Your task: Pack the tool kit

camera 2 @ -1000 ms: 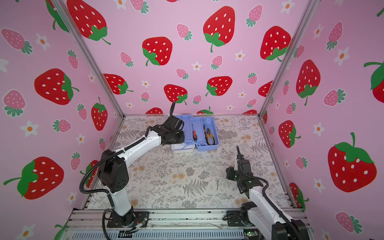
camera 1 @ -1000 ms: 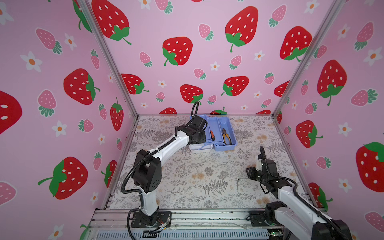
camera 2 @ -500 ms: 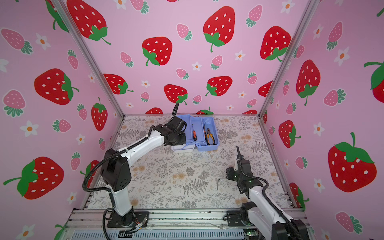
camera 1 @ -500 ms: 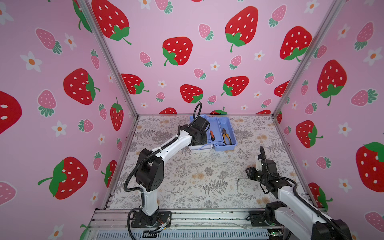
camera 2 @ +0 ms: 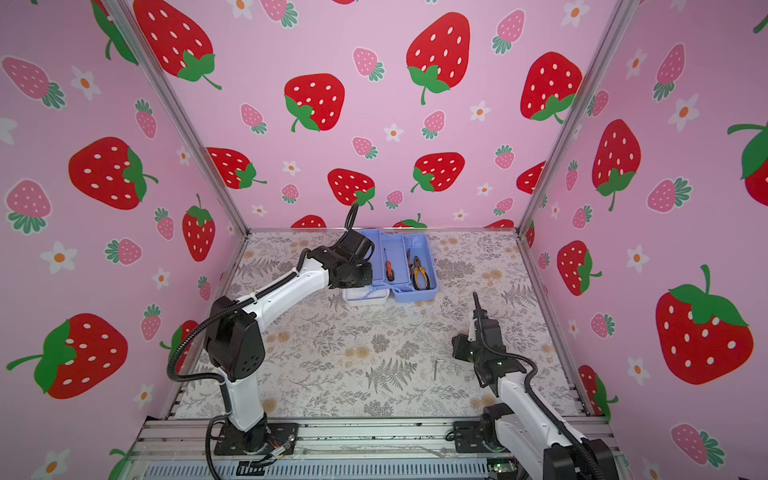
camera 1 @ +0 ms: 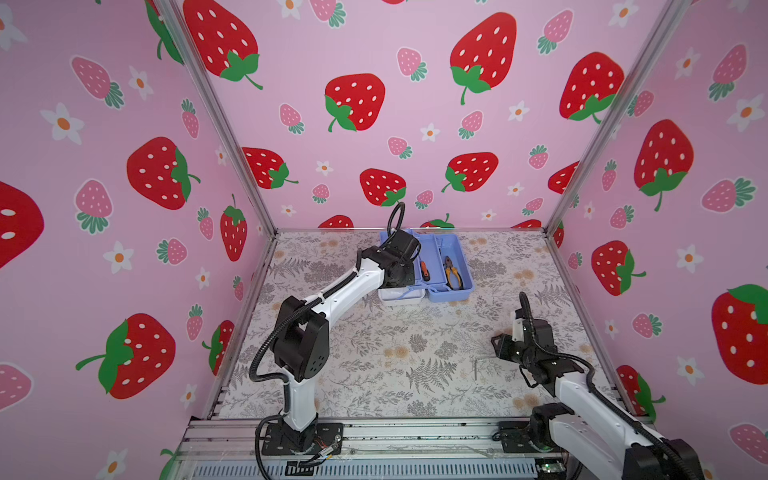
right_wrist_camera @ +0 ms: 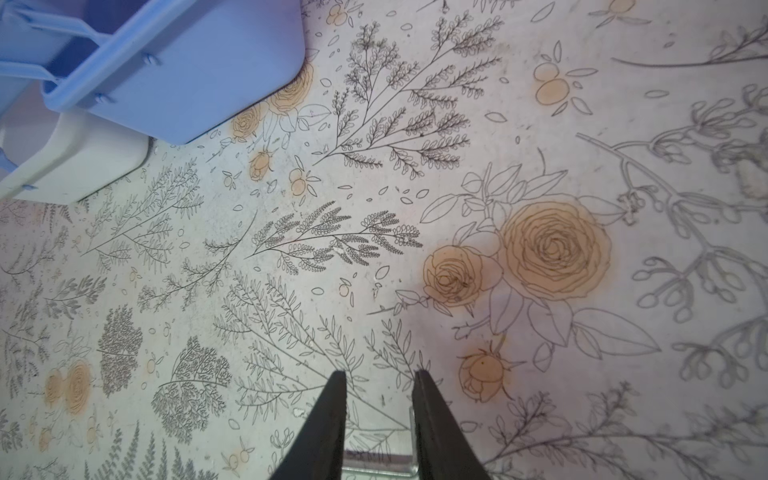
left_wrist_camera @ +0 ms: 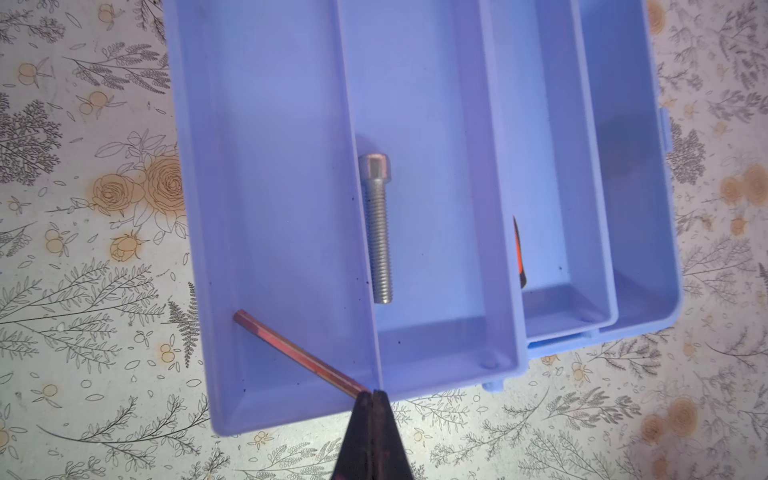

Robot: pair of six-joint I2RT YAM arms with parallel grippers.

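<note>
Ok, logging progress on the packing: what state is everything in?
Kit: open.
Bolt: lying in kit.
Pliers: in kit.
Screwdriver: in kit.
Hex key: loose on table.
Left pincer: shut, at rod end.
Right pincer: open, empty.

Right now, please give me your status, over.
Left tool shut, rod at its tip. Right tool open, empty. Kit open, key outside it. Nothing in the way.

We see the tool kit [left_wrist_camera: 270,166] as smooth, faintly glossy plastic. Inside it, the bolt [left_wrist_camera: 379,232] looks like dull grey metal with a ridged thread, and the thin rod [left_wrist_camera: 299,353] has a coppery metallic sheen. Beneath the kit, the floral table cover [left_wrist_camera: 83,249] looks matt and printed.
</note>
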